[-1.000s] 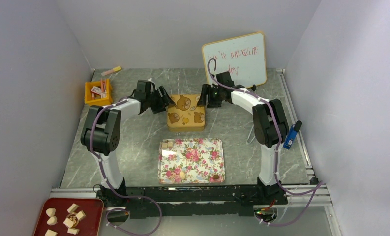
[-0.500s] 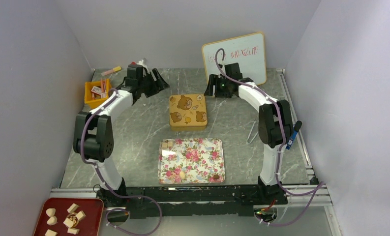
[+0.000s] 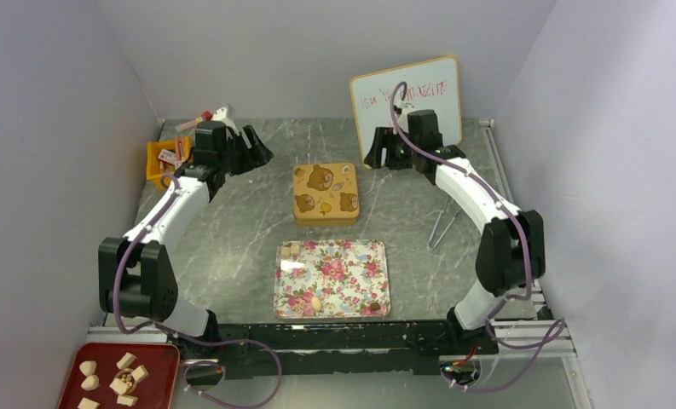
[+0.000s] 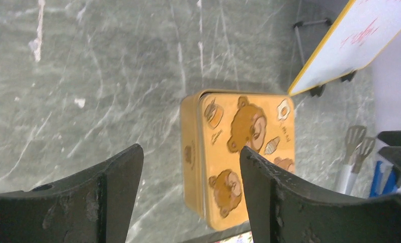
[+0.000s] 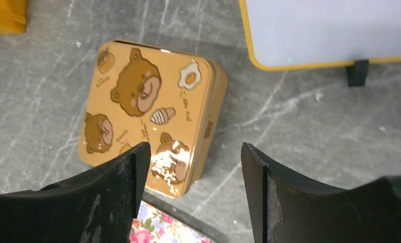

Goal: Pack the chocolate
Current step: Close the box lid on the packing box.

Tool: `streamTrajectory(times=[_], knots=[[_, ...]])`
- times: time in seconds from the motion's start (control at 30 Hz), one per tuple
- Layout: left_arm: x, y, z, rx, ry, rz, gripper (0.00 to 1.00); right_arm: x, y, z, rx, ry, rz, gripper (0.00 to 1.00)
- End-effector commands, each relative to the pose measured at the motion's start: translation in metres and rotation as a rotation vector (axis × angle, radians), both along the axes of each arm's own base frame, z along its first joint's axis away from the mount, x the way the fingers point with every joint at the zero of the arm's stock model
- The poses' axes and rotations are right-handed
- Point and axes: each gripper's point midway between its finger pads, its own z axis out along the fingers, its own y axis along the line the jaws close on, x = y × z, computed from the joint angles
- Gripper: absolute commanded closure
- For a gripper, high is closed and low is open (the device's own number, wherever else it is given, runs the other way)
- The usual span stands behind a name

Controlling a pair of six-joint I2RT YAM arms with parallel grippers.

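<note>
Left gripper (image 4: 190,157) and right gripper (image 5: 195,152) have pulled back from the closed bear tin (image 3: 324,193), jaws wide and empty. We see chocolate (image 3: 315,302) left on the floral tray (image 3: 343,273) near the tin, so packing looks unfinished.

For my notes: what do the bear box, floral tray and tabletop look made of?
Bear box: likely printed tin, glossy; glare spot on the lid, rounded corners. Floral tray: glossy, glare near one corner; coated metal or plastic, cannot tell. Tabletop: grey with white veins, fairly matte; stone or marble-print laminate, unclear.
</note>
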Motion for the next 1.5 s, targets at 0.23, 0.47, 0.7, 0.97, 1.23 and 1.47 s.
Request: streamTrajectory(times=[0.23,0.47,0.7,0.97,1.23,1.47], knots=[[-0.038,0.004,-0.016,0.095,-0.094,-0.098,0.27,-0.027,-0.037,-0.013,-0.099,-0.08,-0.106,0.29],[-0.052,-0.027,-0.034,0.082,-0.071,-0.2,0.26,-0.04,-0.019,-0.034,-0.022,-0.02,-0.039,0.29],[-0.062,-0.065,-0.057,0.059,-0.034,-0.308,0.26,-0.046,0.004,-0.046,0.048,0.025,0.039,0.29],[-0.069,-0.083,-0.084,0.049,0.026,-0.361,0.26,-0.051,0.023,-0.063,0.087,0.066,0.081,0.26],[-0.072,-0.087,-0.1,0.036,0.065,-0.381,0.27,-0.05,0.037,-0.075,0.104,0.089,0.103,0.23],[-0.071,-0.091,-0.106,0.035,0.077,-0.393,0.29,-0.051,0.05,-0.083,0.117,0.109,0.125,0.23]])
